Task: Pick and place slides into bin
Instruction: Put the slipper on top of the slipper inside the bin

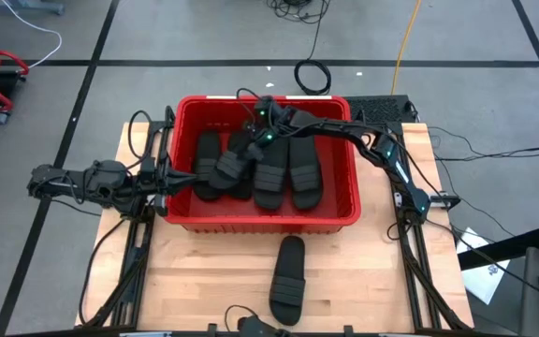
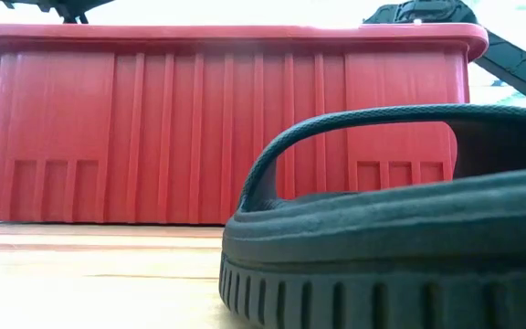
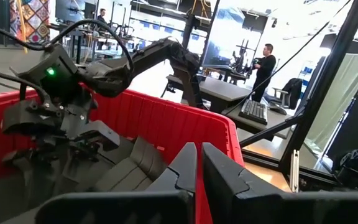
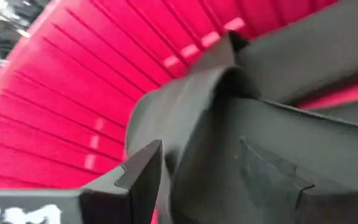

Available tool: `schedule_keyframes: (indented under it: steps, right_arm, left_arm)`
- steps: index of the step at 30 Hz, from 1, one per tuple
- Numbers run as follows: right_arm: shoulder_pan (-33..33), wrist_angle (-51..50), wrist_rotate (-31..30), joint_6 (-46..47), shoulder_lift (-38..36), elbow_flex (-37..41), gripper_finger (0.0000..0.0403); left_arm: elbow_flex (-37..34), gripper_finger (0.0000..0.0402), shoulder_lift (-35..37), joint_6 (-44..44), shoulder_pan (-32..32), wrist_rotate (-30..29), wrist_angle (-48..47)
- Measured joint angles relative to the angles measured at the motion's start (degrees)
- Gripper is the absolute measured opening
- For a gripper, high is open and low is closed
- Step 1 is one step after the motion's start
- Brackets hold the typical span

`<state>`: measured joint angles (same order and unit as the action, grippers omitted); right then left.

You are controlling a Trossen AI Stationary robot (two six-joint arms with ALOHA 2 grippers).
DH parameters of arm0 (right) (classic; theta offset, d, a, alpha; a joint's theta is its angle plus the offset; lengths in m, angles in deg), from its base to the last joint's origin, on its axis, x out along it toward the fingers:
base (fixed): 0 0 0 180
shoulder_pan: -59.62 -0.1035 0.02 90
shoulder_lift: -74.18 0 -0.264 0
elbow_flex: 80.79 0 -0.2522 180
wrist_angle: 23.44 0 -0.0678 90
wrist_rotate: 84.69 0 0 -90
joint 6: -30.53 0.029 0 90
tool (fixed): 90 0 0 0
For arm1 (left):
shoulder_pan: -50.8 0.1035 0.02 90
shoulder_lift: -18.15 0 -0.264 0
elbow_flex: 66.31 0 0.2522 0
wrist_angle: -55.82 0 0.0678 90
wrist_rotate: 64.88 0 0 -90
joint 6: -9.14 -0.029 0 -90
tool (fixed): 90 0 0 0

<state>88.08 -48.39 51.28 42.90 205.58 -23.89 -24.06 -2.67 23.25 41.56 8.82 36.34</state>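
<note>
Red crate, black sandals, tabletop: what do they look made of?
Red rectangular crate: looks like moulded plastic, slightly glossy; ribbed walls and thick rolled rim in the low view.
Black slip-on sandal on the table: matte rubber or foam, likely; ridged sole edge, no shine.
Tabletop: pale wood, butcher-block strips with visible grain.

A black slide [image 2: 400,238] fills the near right of the wooden table [image 2: 89,274], its strap arching up before the red bin [image 2: 153,128], while dark arm parts, probably both robot arms, show above the bin's rim with no jaws visible.
</note>
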Motion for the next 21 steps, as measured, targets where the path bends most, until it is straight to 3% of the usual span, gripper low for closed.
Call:
schedule_keyframes:
  steps: [7, 14, 17, 21]
  right_arm:
    - [-0.13, -0.58, -3.9, -2.97, -3.31, 0.1, 0.02]
    - [-1.87, 0.36, 1.62, -0.66, -13.33, 0.11, 0.0191]
    - [-3.69, -1.11, 2.78, -3.55, -19.88, 0.07, 0.0155]
    - [-4.78, -12.87, 7.19, -15.39, -28.73, 0.0, 0.0067]
  left_arm:
    - [0.0, 0.0007, 0.0, -1.7, 0.0, 0.37, -0.04]
    - [0.0, 0.0009, -0.67, 0.22, 2.1, 1.24, -3.16]
    - [1.17, 0.0011, -3.0, 0.37, 5.19, 2.31, -7.21]
    - [7.73, 0.0003, -11.04, -5.84, 11.68, 7.42, -12.5]
